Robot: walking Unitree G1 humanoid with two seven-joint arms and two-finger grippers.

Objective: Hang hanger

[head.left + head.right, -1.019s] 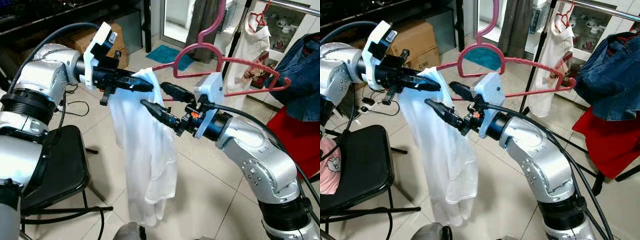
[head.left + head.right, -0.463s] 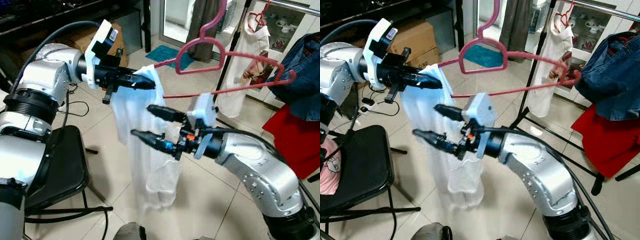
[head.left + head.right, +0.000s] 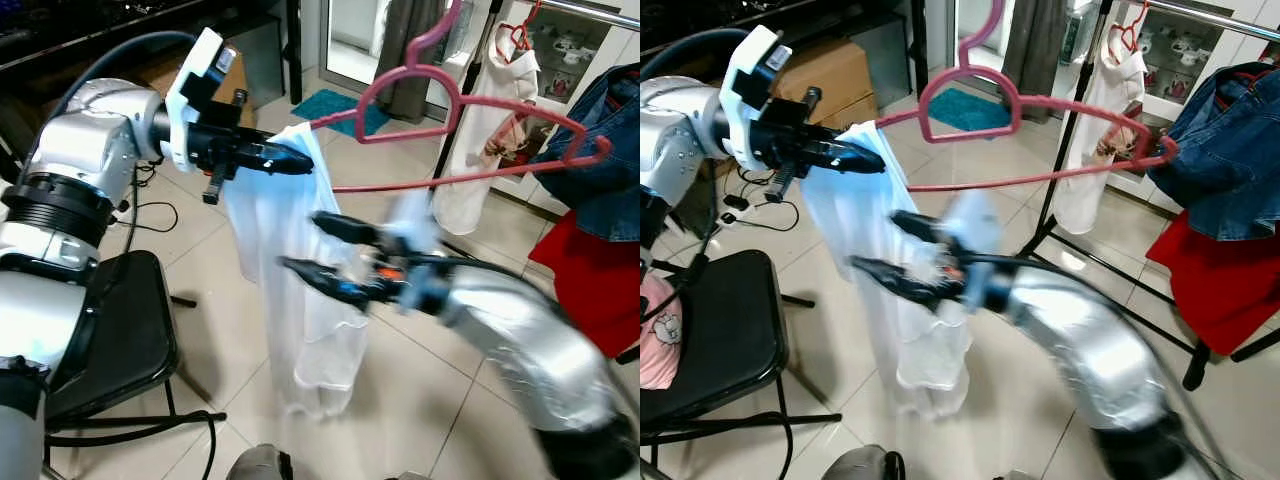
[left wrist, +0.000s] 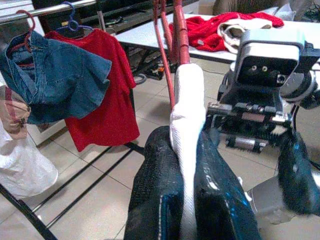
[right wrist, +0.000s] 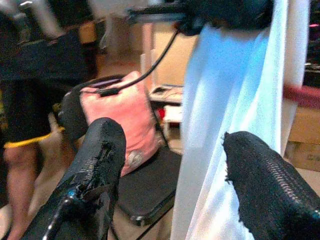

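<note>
Right gripper (image 3: 325, 250) has dropped below the hanger (image 3: 470, 120), fingers apart, holding nothing. Left gripper (image 3: 285, 160) stays clamped on hanger end and cloth (image 3: 300, 290); rail (image 3: 600, 12) hook-up pending.

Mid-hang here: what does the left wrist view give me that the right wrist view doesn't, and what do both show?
Left wrist view alone: the denim garment and red shirt hanging on the clothes rail, the pink hanger running up out of the cloth, and the left gripper with its jaws shut on the white garment.

Right wrist view alone: the pink cushion on the black chair, a person's leg, and the right gripper, jaws open.

Both: the white garment.
</note>
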